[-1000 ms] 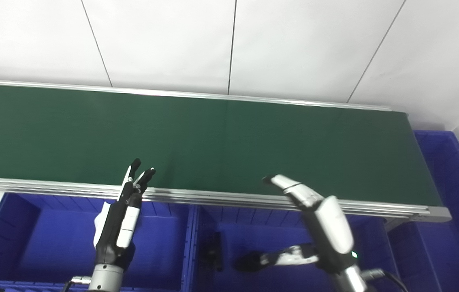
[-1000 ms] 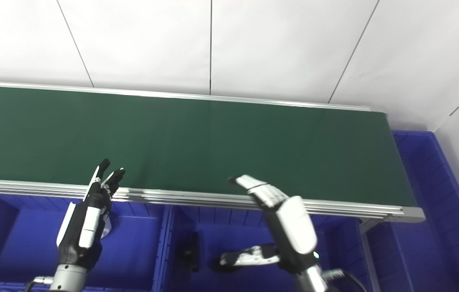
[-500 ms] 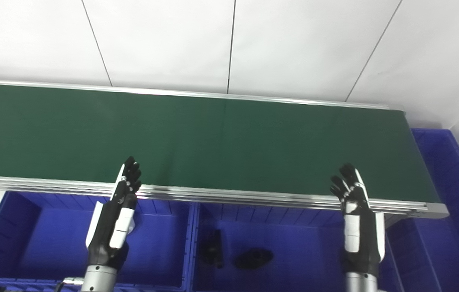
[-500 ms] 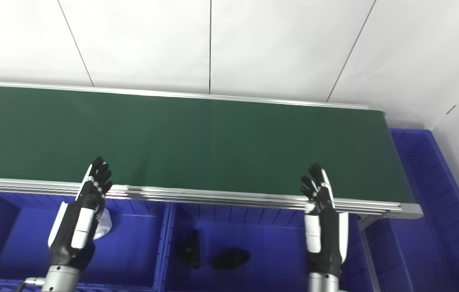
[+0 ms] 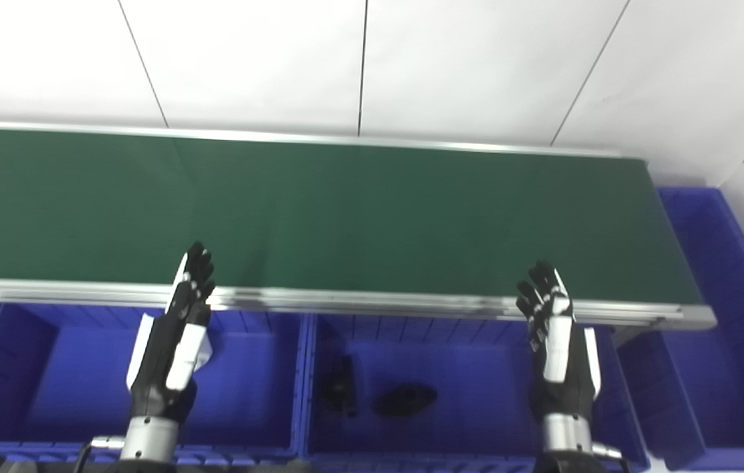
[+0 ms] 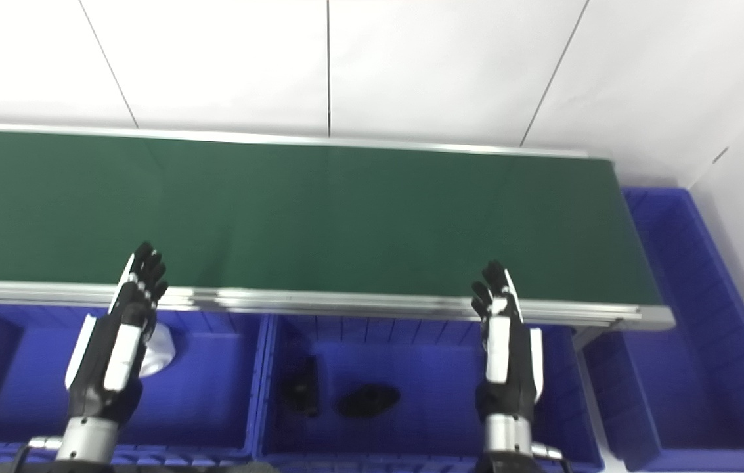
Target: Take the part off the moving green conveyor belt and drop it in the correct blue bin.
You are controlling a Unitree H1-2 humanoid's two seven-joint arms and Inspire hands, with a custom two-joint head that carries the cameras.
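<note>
Belt (image 5: pixel 345 210): long axis left-right.
Parts: two black, middle bin (image 5: pixel 477 420); one (image 5: pixel 344 393) lengthwise front-back, one (image 5: pixel 406 398) left-right.
Left hand (image 5: pixel 171 348): empty, fingers straight.
Right hand (image 5: pixel 559 355): same.
White part (image 6: pixel 160 345): one, left bin (image 5: pixel 37 381).

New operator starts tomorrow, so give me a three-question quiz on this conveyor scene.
1. True or false: a part lies on the green belt.
2. How many black parts lie in the middle blue bin?
3. The left robot hand and right robot hand are: A) open, B) holding parts.

Key: 1 false; 2 two, one beside the other; 3 A.
</note>
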